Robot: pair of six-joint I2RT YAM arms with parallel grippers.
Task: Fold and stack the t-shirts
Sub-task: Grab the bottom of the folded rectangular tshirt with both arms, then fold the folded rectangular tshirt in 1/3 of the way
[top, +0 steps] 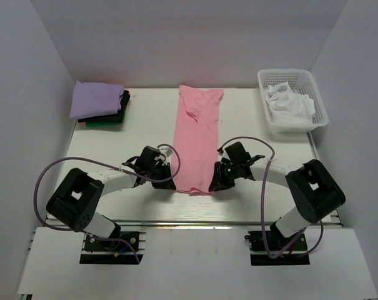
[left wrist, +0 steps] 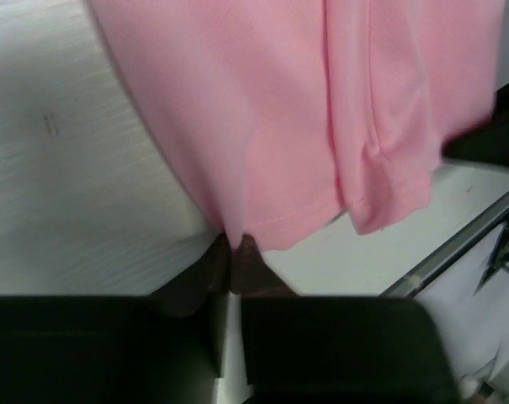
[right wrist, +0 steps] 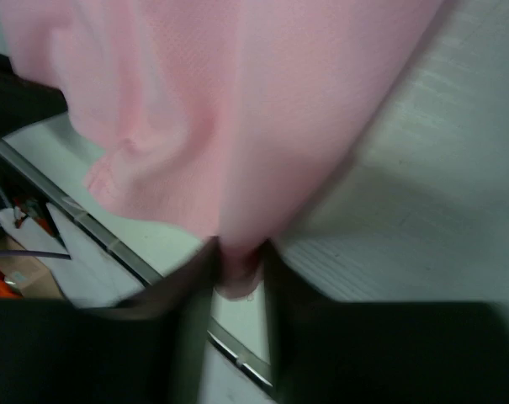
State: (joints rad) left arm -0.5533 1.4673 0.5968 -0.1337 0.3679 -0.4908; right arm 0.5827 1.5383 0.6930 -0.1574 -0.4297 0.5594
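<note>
A pink t-shirt lies as a long narrow strip down the middle of the table, its hem towards me. My left gripper is at the hem's near left corner. In the left wrist view the left gripper is shut on the edge of the pink cloth. My right gripper is at the near right corner. In the right wrist view the right gripper has a fold of the pink cloth pinched between its fingers. A folded lavender t-shirt tops a stack at the back left, over a black one and a green one.
A white lattice basket with white cloth inside stands at the back right. The table's metal front rail runs just in front of the hem, also seen as the rail in the right wrist view. White walls close in three sides.
</note>
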